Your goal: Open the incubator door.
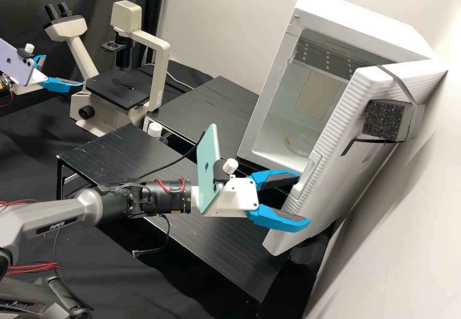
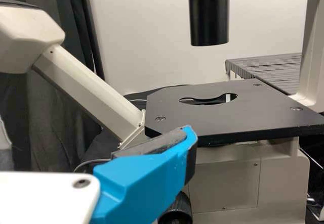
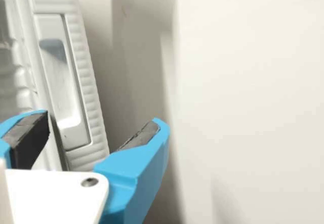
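At the right of the high view, the ribbed white incubator door (image 1: 331,165) stands wide open beside the pale wall (image 1: 389,261), swung out from the white box-shaped incubator (image 1: 355,14). The right end effector (image 1: 304,199) is at the door's free edge, its two blue fingers spread, one on each side of the recessed white handle (image 3: 62,77) as the right wrist view shows it; contact cannot be confirmed. The left end effector (image 1: 64,71), fingers apart, is near the beige microscope with a black stage (image 1: 161,69).

Assessment: opening appears complete or nearly so. Any further push should be slight and slow, against the door's inner side. For release, the spread should be kept and the fingers drawn straight back along their own line, since a sideways or twisting exit could hook the edge and pull the door inward.

Clearances: the finger on the wall side has limited room, so swinging that way is inadvisable. Retreat is better made over the black slatted desk (image 1: 211,252). The black foam block (image 1: 384,117) and its grey strap (image 1: 415,122) project from the door and warrant a wide berth.
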`<state>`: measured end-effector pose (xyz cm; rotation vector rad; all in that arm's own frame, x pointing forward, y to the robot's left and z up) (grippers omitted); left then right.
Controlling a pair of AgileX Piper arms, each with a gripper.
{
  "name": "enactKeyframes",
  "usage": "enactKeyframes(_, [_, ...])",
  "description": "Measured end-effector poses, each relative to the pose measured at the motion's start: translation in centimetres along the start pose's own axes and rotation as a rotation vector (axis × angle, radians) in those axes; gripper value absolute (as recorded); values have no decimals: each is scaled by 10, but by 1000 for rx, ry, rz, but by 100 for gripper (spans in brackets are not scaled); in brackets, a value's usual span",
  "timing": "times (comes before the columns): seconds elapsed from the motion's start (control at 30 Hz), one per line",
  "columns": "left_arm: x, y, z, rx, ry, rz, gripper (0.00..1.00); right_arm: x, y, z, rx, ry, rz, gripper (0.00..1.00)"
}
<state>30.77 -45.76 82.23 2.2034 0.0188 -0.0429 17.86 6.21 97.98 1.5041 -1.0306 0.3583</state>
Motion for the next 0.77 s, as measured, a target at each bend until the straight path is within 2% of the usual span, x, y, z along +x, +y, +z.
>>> enactKeyframes(0.07, [0,0,0,0,0,0,100,-8,2,-3,13,29,12,100])
enactKeyframes(0.17, [0,0,0,0,0,0,100,-21,8,-10,23,114,54,100])
enactKeyframes(0.3, [0,0,0,0,0,0,100,-41,13,-24,40,301,42,100])
enactKeyframes(0.37, [0,0,0,0,0,0,100,-49,13,-28,85,392,2,100])
enactKeyframes(0.53, [0,0,0,0,0,0,100,-64,-1,-38,257,625,-189,100])
enactKeyframes(0.67, [0,0,0,0,0,0,100,-71,-22,-39,340,750,-316,100])
enactKeyframes(0.7, [0,0,0,0,0,0,100,-72,-28,-39,352,769,-346,100])
enactKeyframes(0.77, [0,0,0,0,0,0,100,-73,-38,-37,349,774,-392,100])
